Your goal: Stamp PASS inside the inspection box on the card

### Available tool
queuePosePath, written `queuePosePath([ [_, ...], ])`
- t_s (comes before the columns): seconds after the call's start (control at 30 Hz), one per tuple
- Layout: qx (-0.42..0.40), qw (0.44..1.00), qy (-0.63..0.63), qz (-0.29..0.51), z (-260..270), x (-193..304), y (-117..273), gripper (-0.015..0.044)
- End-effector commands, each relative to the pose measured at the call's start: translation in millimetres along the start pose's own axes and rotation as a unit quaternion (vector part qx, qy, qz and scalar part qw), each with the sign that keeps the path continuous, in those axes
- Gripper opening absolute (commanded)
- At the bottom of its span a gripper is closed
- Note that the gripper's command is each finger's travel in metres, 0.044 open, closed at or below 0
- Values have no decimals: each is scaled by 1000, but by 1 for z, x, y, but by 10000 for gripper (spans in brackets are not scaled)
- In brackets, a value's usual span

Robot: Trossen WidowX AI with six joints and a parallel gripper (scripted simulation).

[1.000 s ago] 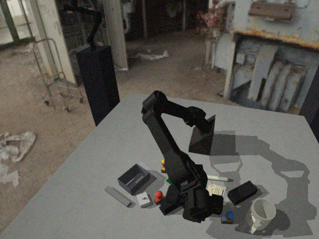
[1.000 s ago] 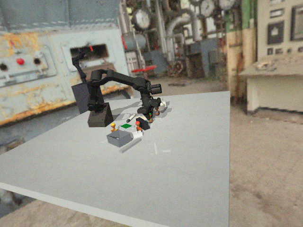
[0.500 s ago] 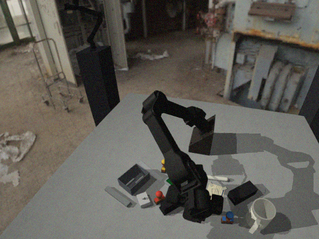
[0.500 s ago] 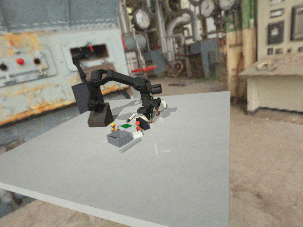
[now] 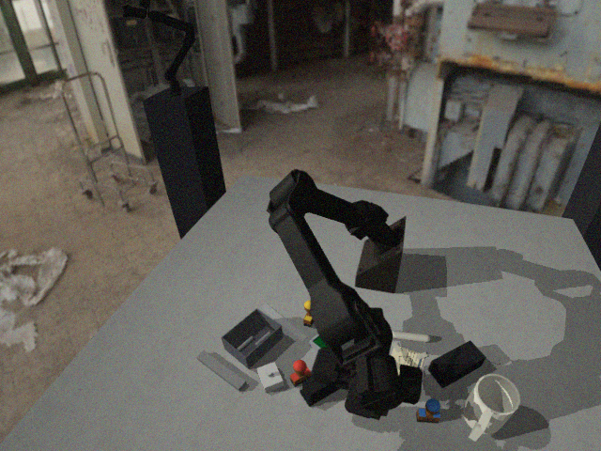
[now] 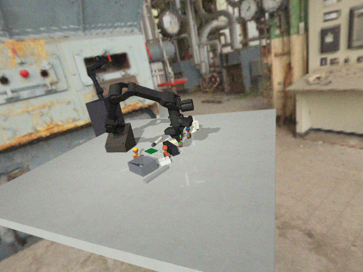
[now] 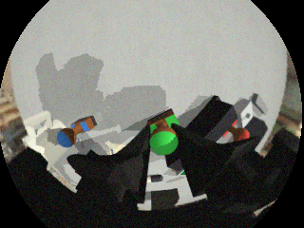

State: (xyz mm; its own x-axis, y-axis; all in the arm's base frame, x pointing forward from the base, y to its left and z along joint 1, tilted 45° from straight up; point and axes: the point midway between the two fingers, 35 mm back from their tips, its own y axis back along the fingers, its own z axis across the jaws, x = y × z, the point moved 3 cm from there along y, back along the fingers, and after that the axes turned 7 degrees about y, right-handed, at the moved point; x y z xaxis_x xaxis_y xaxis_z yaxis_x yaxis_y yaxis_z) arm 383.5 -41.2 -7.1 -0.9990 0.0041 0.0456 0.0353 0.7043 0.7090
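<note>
Showing round green knob, brown neck: stamp (image 6: 180,143) (image 7: 163,142) between pincer (image 6: 179,137) (image 7: 160,127) fingers.

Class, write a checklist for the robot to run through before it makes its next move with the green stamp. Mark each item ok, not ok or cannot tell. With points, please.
1. Green stamp (image 6: 180,143) (image 7: 163,142) between the fingers of the tool (image 6: 180,138) (image 7: 160,127): ok.
2. Grip firm: cannot tell; the wrist view does not settle contact on both sides.
3. Green stamp is the PASS one: cannot tell; no lettering is readable.
4. Ink pad (image 5: 319,342) (image 6: 151,151) uncovered: ok, its green surface shows.
5. Inspection box on the card (image 5: 409,357) (image 6: 172,141) unmarked: cannot tell; the print is too small.
6. Red stamp (image 5: 299,366) (image 6: 165,148) (image 7: 242,134) upright: ok.
</note>
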Motion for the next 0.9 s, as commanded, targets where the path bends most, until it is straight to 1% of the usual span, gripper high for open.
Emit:
queuePosePath([
  [0.0, -2, 1000, -1, 1, 0, 0, 2, 0],
  [0.87, -1, 1000, -1, 1, 1, -1, 15, 0],
])
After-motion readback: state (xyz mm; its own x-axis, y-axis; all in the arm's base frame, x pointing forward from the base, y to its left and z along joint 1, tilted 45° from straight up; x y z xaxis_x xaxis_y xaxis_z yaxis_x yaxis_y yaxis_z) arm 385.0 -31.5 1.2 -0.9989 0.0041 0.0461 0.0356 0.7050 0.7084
